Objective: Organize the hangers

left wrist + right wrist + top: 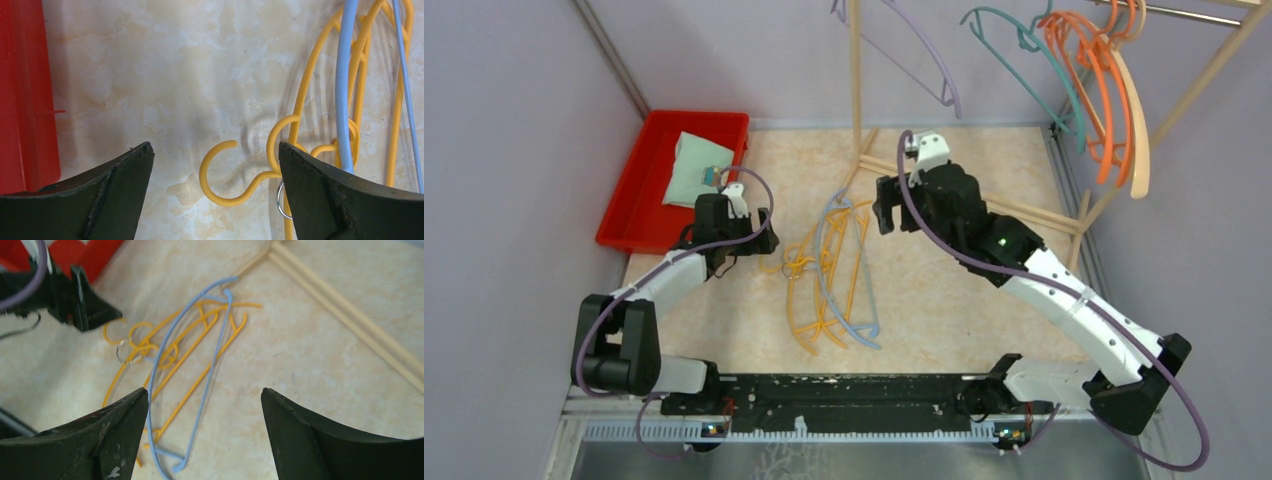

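Note:
Several yellow hangers (pixel 819 290) and a light blue hanger (pixel 844 300) lie tangled on the table's middle. On the rack hang a lavender hanger (pixel 924 60), a teal one (pixel 1064 85), orange ones (pixel 1096 100) and a beige one (pixel 1137 130). My left gripper (pixel 764 235) is open, low over a yellow hook (pixel 220 175), which lies between its fingers; the hook and a light blue bar (pixel 345 100) show in the left wrist view. My right gripper (pixel 882 212) is open and empty above the pile's right side; the pile (pixel 180 350) shows in its view.
A red bin (pixel 639 185) with a pale cloth (pixel 696 168) sits at the left. The wooden rack's poles (pixel 856 80) and floor bars (pixel 1024 212) stand at the back and right. A small metal ring (pixel 280 200) lies by the yellow hooks.

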